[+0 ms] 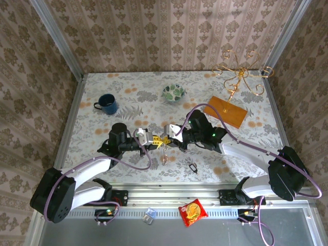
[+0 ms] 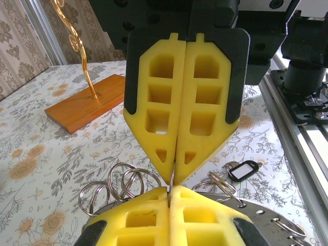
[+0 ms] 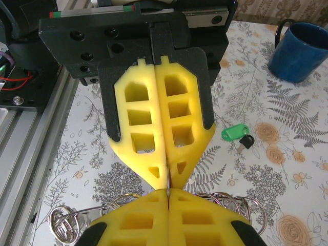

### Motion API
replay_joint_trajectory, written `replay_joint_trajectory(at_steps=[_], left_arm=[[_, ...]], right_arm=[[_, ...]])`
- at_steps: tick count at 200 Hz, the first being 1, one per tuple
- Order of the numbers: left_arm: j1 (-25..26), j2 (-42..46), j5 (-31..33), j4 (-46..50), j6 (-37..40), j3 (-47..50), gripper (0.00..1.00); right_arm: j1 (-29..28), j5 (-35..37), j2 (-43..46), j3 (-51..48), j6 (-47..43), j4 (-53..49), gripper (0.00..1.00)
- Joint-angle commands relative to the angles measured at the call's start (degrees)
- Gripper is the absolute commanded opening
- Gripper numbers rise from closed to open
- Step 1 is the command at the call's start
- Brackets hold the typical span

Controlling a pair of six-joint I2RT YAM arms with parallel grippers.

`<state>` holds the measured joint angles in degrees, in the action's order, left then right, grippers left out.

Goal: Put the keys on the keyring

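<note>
1. The left gripper (image 1: 157, 140) and right gripper (image 1: 169, 138) meet nose to nose well above the near middle of the worktop (image 1: 133, 82). Each has its yellow pads pressed together, and a thin metal sliver (image 2: 171, 179) is caught in both seams.
2. A bunch of split rings (image 2: 120, 182) sits just beneath the tips. I'd guess the sliver belongs to it, but I can't tell for sure.
3. The keys (image 3: 236, 134), with their green head, lie flat on the worktop on the far side of the grippers, apart from both. The keyring (image 1: 193, 167), a small dark loop, lies nearer and a little right of the tips, also untouched.
4. To my eye nothing is joined yet. For this step, one gripper should hold steady while the other moves slowly. The thin metal should stay square in the pads so it can't twist out.
5. The pads hide how much metal is gripped. The key blades are too small to count.
</note>
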<state>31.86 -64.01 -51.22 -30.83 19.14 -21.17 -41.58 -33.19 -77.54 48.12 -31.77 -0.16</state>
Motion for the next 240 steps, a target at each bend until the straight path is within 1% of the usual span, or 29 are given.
replay_joint_trajectory(at_steps=[1,12,22,26,48,62,77,99,132,151,182,207,212,240], left_arm=[[0.0,0.6,-0.3,-3.6,-0.4,-1.3,0.00],[0.0,0.6,0.1,-4.2,-0.9,-1.3,0.00],[0.0,0.8,1.3,-4.6,-2.0,-1.3,0.00],[0.0,0.9,1.7,-4.6,-2.4,-1.2,0.00],[0.2,2.3,5.4,-4.0,-3.5,-1.0,0.00],[0.6,3.8,8.6,-1.5,-3.5,-1.1,0.00],[1.1,5.3,10.8,2.3,-2.6,-1.8,0.00],[1.5,6.4,11.8,5.8,-1.9,-2.4,0.00],[2.0,6.5,13.2,6.6,-2.7,-2.6,0.00],[2.3,6.1,14.0,7.0,-3.7,-3.0,0.00],[3.0,5.3,14.0,9.1,-4.8,-4.4,0.00],[3.4,5.1,14.0,10.3,-6.0,-5.1,0.00],[3.5,5.1,15.9,10.6,-6.3,-5.2,0.00],[3.6,5.1,16.3,12.5,-7.5,-6.0,0.00]], right_arm=[[-1.2,-2.1,-0.6,0.9,-0.4,-1.8,0.00],[-1.2,-1.7,-0.6,0.8,-0.2,-1.5,0.01],[-1.1,-0.4,0.0,0.3,1.3,-0.3,0.17],[-1.0,0.0,0.4,0.0,2.0,0.3,0.21],[1.2,0.9,4.1,-2.6,8.0,4.3,0.34],[3.2,3.0,7.0,-4.3,12.2,5.2,0.37],[4.3,7.5,10.2,-6.5,16.9,4.8,0.38],[4.2,13.8,13.5,-8.4,21.5,0.7,0.38],[3.4,22.9,16.4,-8.8,35.3,-7.3,0.35],[2.9,26.0,16.6,-7.7,43.4,-13.5,0.32],[2.5,29.7,15.2,-5.7,52.2,-23.1,0.30],[2.5,30.2,12.4,-3.4,57.1,-30.2,0.29],[2.4,29.8,11.5,-2.9,58.0,-32.5,0.28],[1.2,26.0,7.0,-2.0,61.4,-38.1,0.28]])
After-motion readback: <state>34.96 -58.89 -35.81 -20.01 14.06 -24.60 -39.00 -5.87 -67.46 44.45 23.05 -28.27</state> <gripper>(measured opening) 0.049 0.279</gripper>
